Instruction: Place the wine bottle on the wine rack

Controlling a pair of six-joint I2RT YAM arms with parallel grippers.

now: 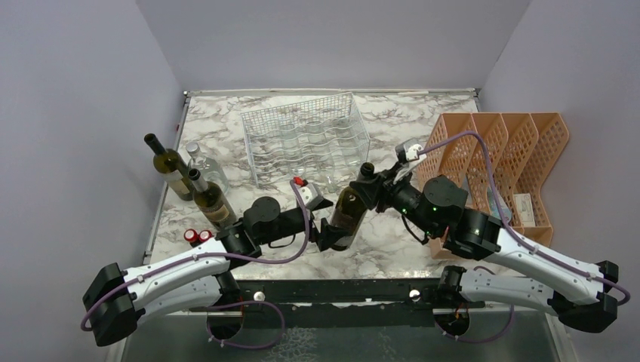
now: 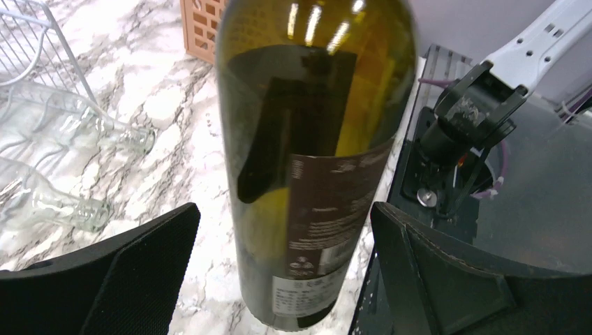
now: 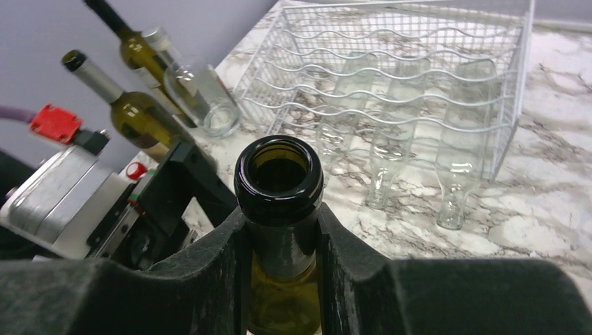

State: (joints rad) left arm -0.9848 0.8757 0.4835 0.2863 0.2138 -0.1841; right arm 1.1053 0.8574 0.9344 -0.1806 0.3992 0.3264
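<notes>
Right wrist view: right gripper (image 3: 280,244) pinching wine bottle (image 3: 279,206) neck. Left wrist view: left gripper (image 2: 283,209) spread, flanking bottle body, gaps both sides.

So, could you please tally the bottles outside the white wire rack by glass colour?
Green glass: 3 (black-topped green bottle standing, grey-necked green bottle standing, dark olive wine bottle in the right fingers)
Clear glass: 1 (silver-capped clear bottle standing)
Total: 4

Bare marble (image 3: 412,227) between wine bottle (image 1: 349,215) and wine rack (image 1: 306,143); clear bottles (image 3: 454,199) in its cradles; upright bottles (image 1: 211,200) left.
</notes>
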